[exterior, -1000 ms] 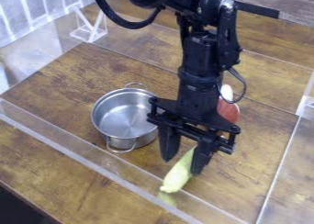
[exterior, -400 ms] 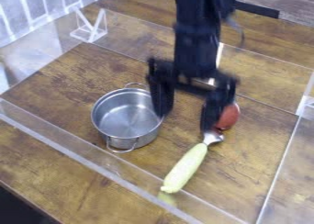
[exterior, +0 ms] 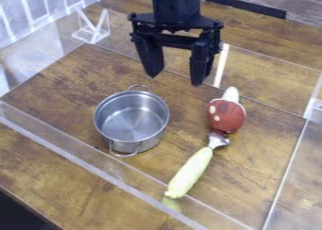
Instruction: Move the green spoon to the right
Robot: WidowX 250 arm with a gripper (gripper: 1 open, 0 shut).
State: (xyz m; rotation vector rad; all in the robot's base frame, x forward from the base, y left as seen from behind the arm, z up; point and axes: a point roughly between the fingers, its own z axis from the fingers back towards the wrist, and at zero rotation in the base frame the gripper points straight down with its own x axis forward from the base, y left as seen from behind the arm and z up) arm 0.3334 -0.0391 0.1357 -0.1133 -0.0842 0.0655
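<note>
The green spoon [exterior: 193, 172] lies flat on the wooden table, its thick yellow-green handle pointing toward the near edge and its small grey head [exterior: 217, 140] toward the back. My gripper [exterior: 175, 61] hangs well above the table, behind and to the left of the spoon. It is open, its two dark fingers [exterior: 149, 57] spread wide with nothing between them.
A steel pot [exterior: 131, 120] stands left of the spoon. A red-brown mushroom toy [exterior: 227, 113] with a white stem lies just behind the spoon's head. A clear plastic rim [exterior: 88, 168] borders the table's near side.
The gripper let go of the spoon's handle, opened wide, and rose up and toward the back. The spoon stays on the table right of the pot.
</note>
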